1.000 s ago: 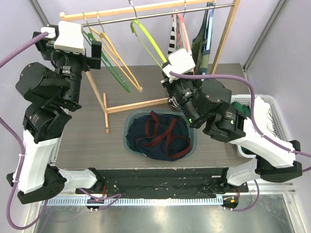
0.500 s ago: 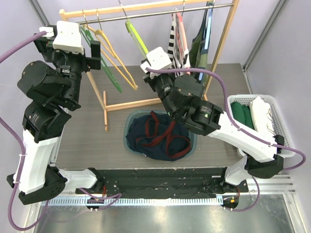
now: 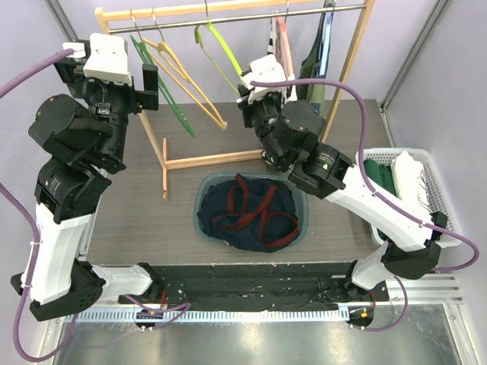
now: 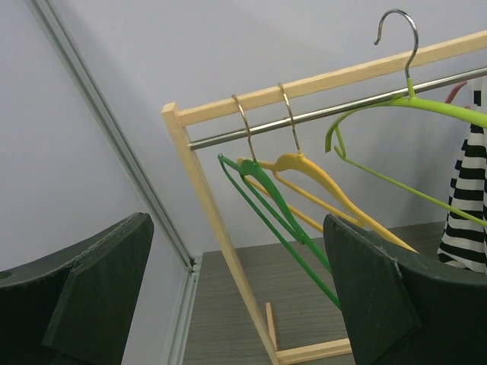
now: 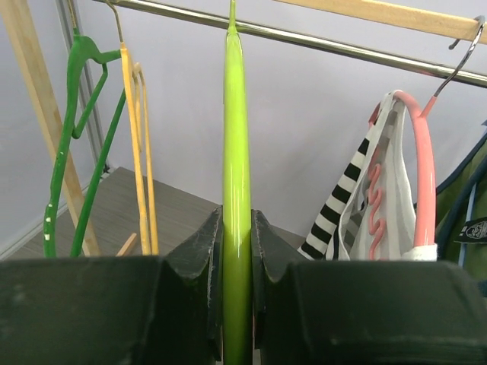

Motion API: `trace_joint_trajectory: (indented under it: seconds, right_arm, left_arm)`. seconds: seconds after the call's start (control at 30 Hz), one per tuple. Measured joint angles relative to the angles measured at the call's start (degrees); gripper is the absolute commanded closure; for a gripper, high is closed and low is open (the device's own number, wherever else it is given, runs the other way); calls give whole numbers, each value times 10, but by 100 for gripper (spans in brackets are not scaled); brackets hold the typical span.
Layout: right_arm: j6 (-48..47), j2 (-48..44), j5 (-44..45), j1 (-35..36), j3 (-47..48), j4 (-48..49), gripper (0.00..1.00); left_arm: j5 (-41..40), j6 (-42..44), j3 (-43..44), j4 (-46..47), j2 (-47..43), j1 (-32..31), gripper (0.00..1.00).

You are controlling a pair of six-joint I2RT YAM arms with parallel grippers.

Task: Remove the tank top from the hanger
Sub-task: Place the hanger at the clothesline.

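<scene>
**Left arm** (image 3: 65, 190): rose folded from its base at 7 o'clock of the table. The elbow was carried high. The wrist sat at about 10 o'clock and faced toward 12 o'clock.

**Left gripper** (image 3: 146, 82): raised at the far left, with its jaws spread wide.

**Right arm** (image 3: 373, 201): based at 5 o'clock. The white forearm stretched diagonally toward 11 o'clock, and the wrist was near 12 o'clock at the table's far edge.

**Right gripper** (image 5: 237, 255): pointed upward and away, with its jaws drawn close. One finger pressed each side of a lime-green hanger (image 5: 235, 114), which ran upright between them.
</scene>
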Motion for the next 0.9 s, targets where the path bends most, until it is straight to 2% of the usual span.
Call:
trace_joint_trajectory:
  seconds: [0.9]
  right_arm:
    - [85,99,-48,-9,22,3,99]
  left_arm:
    - [9,-13,2,-13,0,3,0]
